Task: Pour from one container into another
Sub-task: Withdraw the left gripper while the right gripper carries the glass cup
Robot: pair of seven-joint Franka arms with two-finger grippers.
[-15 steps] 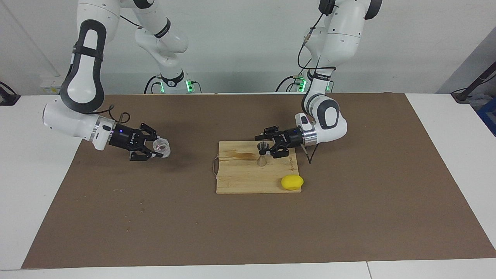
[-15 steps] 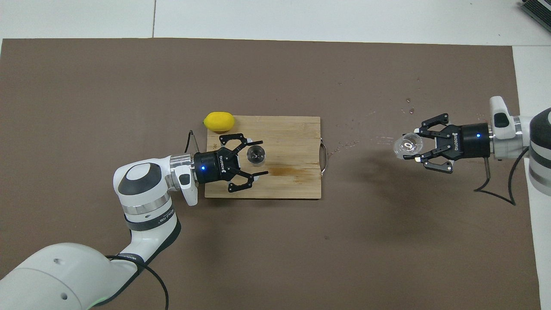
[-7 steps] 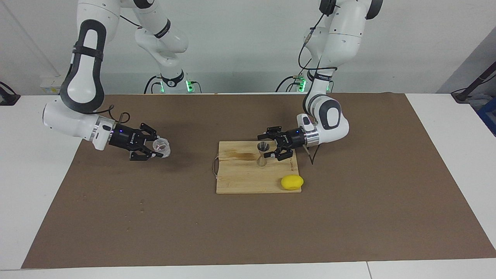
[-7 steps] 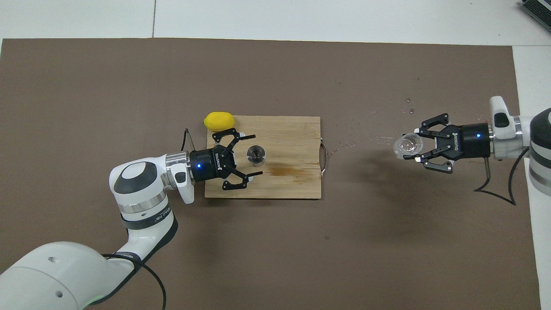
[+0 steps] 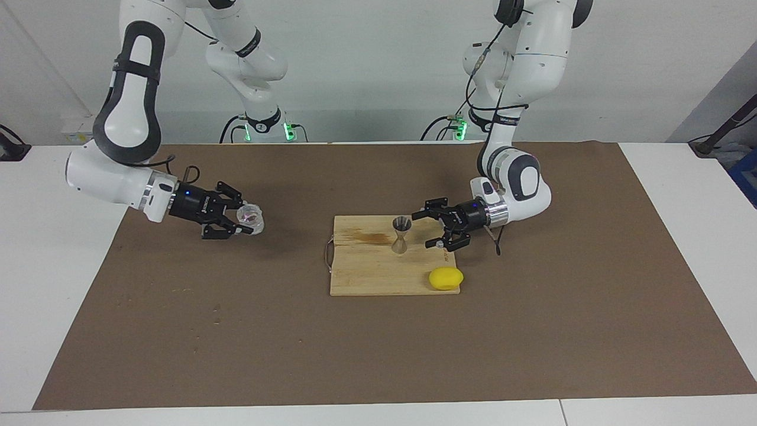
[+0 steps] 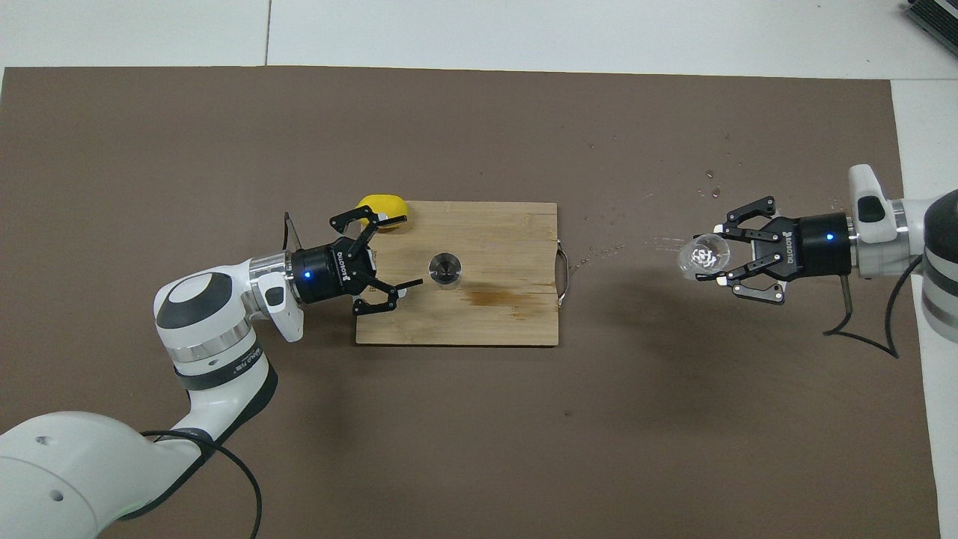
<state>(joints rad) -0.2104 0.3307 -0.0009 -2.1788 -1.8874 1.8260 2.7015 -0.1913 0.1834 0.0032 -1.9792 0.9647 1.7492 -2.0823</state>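
Note:
The silver hourglass jigger (image 5: 401,235) stands upright on the wooden cutting board (image 5: 366,275); it also shows in the overhead view (image 6: 445,269). My left gripper (image 5: 423,230) is open and empty, low over the board's edge toward the left arm's end, apart from the jigger; overhead it (image 6: 409,251) lies beside the lemon. My right gripper (image 5: 245,218) is shut on the clear glass cup (image 5: 252,217) and holds it well above the mat toward the right arm's end. Overhead the cup (image 6: 703,257) sits between this gripper's (image 6: 709,254) fingers.
A yellow lemon (image 5: 446,278) lies at the board's corner toward the left arm's end, partly under the left gripper overhead (image 6: 380,203). A wet stain (image 6: 494,297) marks the board (image 6: 516,322). Water drops (image 6: 711,191) dot the brown mat (image 6: 479,434) near the cup.
My left gripper has drawn back from around the jigger toward the left arm's end, still open. My right gripper has risen slightly with the cup.

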